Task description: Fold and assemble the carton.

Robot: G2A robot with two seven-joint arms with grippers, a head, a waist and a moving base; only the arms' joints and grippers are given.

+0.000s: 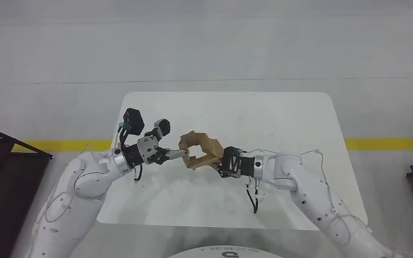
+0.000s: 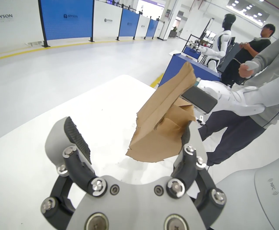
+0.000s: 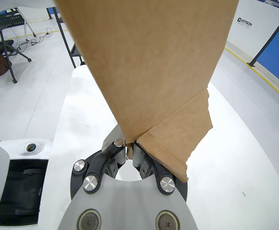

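Observation:
A brown carton [image 1: 201, 150], partly folded with creased flaps, is held above the middle of the white table [image 1: 284, 122]. My right gripper [image 1: 221, 164] is shut on its lower edge; in the right wrist view the fingers [image 3: 118, 150] pinch the carton [image 3: 148, 65] where two panels meet. My left gripper [image 1: 178, 153] is at the carton's opposite side and stands open. In the left wrist view the carton [image 2: 161, 128] sits against one finger [image 2: 193, 139], while the other finger [image 2: 76, 139] is well apart from it. The right gripper's dark body [image 2: 199, 99] shows behind the carton.
The table's far half and right side are bare. A black frame [image 1: 19, 147] stands off the table's left side, and a yellow floor line [image 1: 377, 143] runs behind. Blue partition panels [image 2: 67, 19] stand far off in the room.

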